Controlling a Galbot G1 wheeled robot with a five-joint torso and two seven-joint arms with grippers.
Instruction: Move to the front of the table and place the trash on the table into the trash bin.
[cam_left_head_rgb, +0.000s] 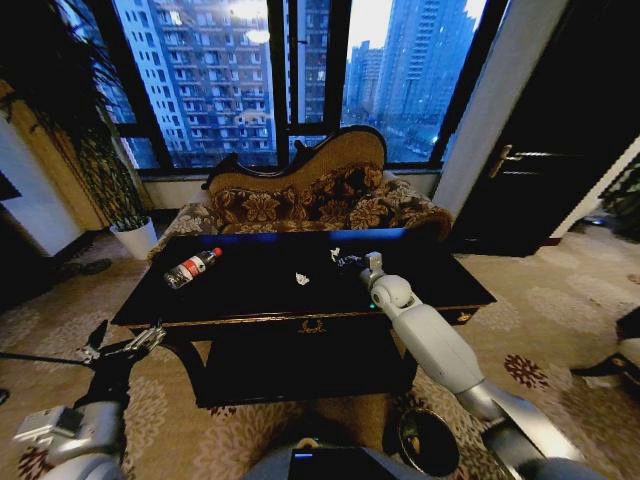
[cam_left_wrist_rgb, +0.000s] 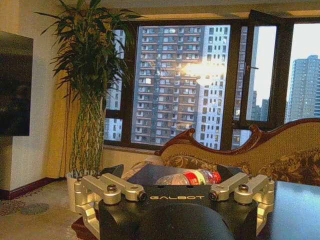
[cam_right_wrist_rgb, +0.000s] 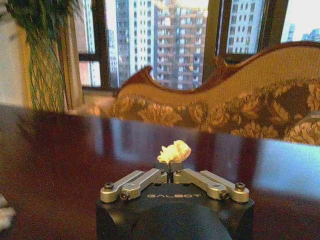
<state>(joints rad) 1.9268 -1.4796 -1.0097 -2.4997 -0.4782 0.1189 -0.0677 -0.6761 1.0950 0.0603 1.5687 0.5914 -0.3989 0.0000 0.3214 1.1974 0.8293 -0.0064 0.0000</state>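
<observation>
The glossy black table (cam_left_head_rgb: 250, 310) stands right in front of me. On its left part lies a clear bottle (cam_left_head_rgb: 192, 267) with a red label and cap, which also appears beyond my left gripper's fingers as the bottle (cam_left_wrist_rgb: 192, 177). A white scrap (cam_left_head_rgb: 302, 278) lies mid-table. My right gripper (cam_left_head_rgb: 371, 262) reaches over the table's right part, and the right wrist view shows this gripper (cam_right_wrist_rgb: 170, 166) shut on a pale crumpled scrap (cam_right_wrist_rgb: 174, 151). My left gripper (cam_left_head_rgb: 125, 347) hangs open off the table's front left corner. The round black trash bin (cam_left_head_rgb: 428, 441) stands on the floor under my right arm.
A patterned brown sofa (cam_left_head_rgb: 310, 205) runs along the table's far side under the windows. A potted plant (cam_left_head_rgb: 132, 235) stands at the back left, and a dark door (cam_left_head_rgb: 545, 150) is at the right. Patterned carpet (cam_left_head_rgb: 560, 310) lies open to the table's right.
</observation>
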